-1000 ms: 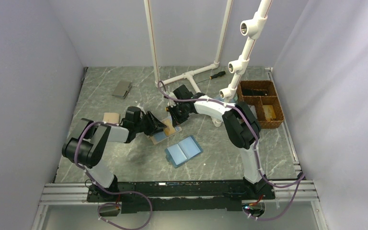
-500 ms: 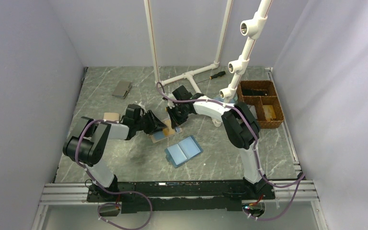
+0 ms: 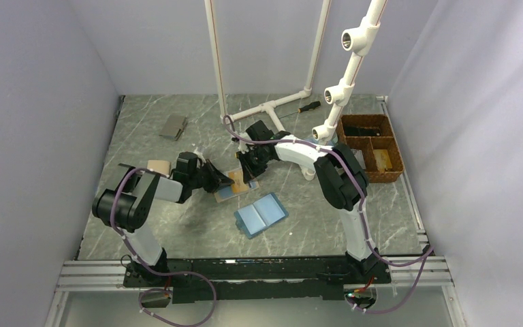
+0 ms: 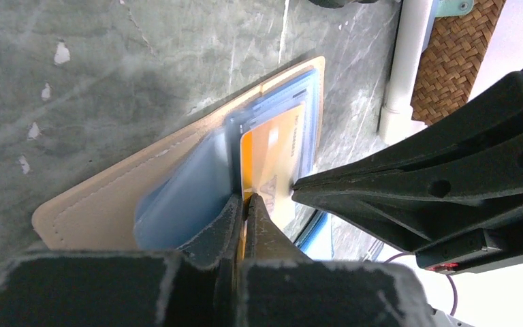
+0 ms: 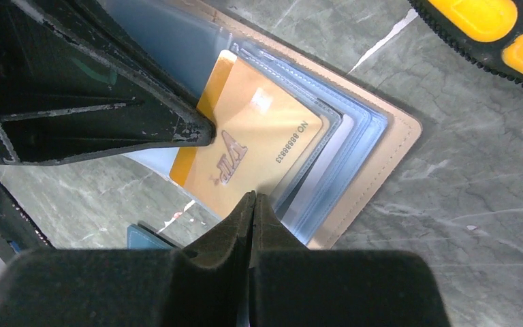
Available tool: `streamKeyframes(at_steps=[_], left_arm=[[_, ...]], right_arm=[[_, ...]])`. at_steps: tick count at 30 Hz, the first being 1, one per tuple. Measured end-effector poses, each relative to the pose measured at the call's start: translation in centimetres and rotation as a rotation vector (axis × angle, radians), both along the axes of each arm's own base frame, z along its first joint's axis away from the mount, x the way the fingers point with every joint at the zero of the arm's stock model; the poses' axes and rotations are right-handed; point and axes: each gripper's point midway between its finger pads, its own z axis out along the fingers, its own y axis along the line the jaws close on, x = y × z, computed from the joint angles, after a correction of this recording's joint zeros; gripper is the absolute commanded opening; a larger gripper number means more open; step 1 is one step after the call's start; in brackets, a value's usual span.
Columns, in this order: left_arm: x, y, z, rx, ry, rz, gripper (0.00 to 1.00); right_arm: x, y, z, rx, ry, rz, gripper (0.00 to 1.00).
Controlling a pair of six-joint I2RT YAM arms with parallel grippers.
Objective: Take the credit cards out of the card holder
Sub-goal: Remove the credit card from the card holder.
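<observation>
Tan leather card holder (image 3: 235,186) lies open and flat at mid-frame in the top view, blue-grey sleeves facing up. We see a gold card (image 5: 259,146) sticking partly out of the sleeves. Left gripper (image 4: 246,199), bottom centre of its wrist view, is pinched tight on the card's near edge, with an orange sliver showing between the fingers. Right gripper (image 5: 253,196) is closed with nothing in it, its tip touching the card's lower edge. Light-blue bifold (image 3: 261,214) lies open just beside the holder, toward lower right.

"VIP" and "NO:" with an indistinct number on the gold card (image 5: 259,139)
</observation>
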Motion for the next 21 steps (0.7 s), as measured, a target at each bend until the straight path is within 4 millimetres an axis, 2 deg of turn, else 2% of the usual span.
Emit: streamKeyframes(at_steps=[10, 15, 21], left_arm=[[-1.0, 1.2, 1.7, 0.065, -0.084, -0.035, 0.00], [-1.9, 2.0, 1.3, 0.066, -0.084, -0.052, 0.00], [-2.6, 2.3, 1.2, 0.042, -0.083, -0.076, 0.00]], right_arm=[[0.5, -0.8, 0.0, 0.008, 0.017, -0.007, 0.07], [0.6, -1.3, -0.7, -0.001, 0.031, -0.008, 0.08], [0.2, -1.2, -0.7, 0.013, 0.040, 0.028, 0.11]])
